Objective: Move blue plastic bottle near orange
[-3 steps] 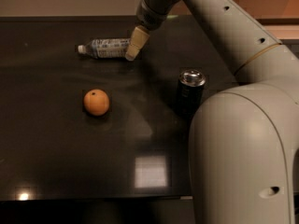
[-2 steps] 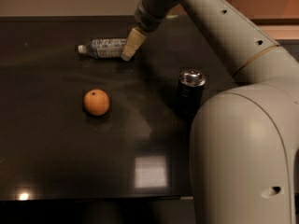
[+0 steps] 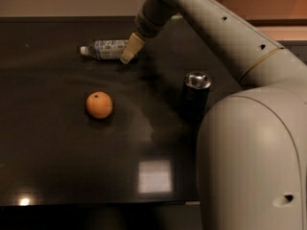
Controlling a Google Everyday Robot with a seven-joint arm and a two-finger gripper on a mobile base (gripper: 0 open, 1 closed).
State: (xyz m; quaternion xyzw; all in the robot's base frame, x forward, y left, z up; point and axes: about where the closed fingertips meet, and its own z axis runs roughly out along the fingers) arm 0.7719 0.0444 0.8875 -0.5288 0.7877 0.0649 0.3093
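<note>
The blue plastic bottle (image 3: 106, 49) lies on its side at the back of the dark table (image 3: 57, 157), white cap pointing left. The orange (image 3: 99, 105) sits on the table nearer the front, left of centre, well apart from the bottle. My gripper (image 3: 129, 51) reaches down from the upper right and its pale fingertip is at the right end of the bottle, over or touching it.
A dark cylindrical can with a silver top (image 3: 195, 96) stands upright to the right of the orange. My large pale arm (image 3: 249, 143) fills the right side of the view. The table's front edge runs along the bottom.
My gripper has moved slightly left and down toward the bottle's right end. The bottle, orange and can have not moved.
</note>
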